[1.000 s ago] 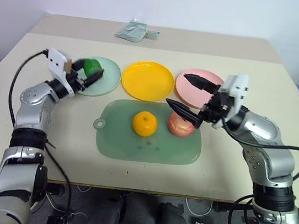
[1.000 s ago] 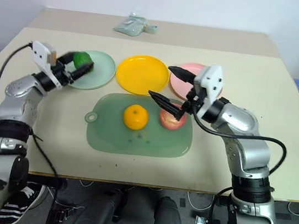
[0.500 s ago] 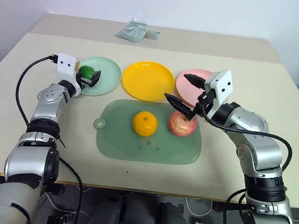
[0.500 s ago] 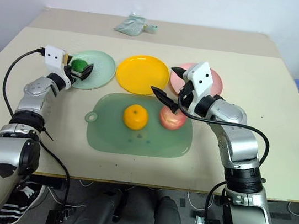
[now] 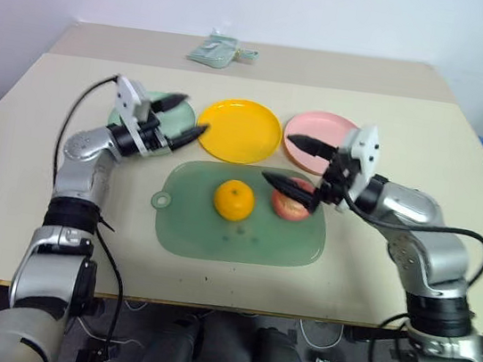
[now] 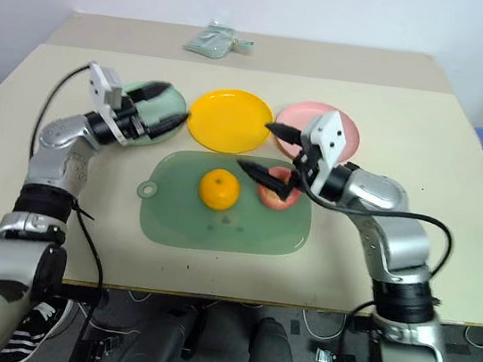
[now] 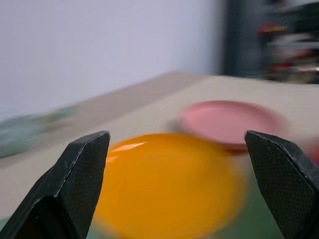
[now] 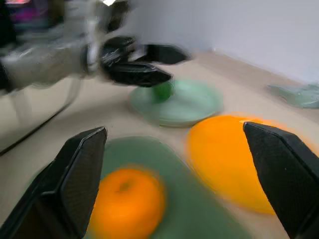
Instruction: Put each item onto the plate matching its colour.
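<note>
Left tool wide open, empty, over the mint plate at the table's far left. Right tool wide open, high above the apple on the mat. Orange sits beside it. Apple looks rigid, smooth, likely slippery: grip across its widest part. Green fruit mostly hidden behind left tool.

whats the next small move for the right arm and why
Probably lower the right pincer and shut it on the apple. Its jaws stand open high above the apple, which lies on the mat, while the pink plate beside it is bare.
</note>
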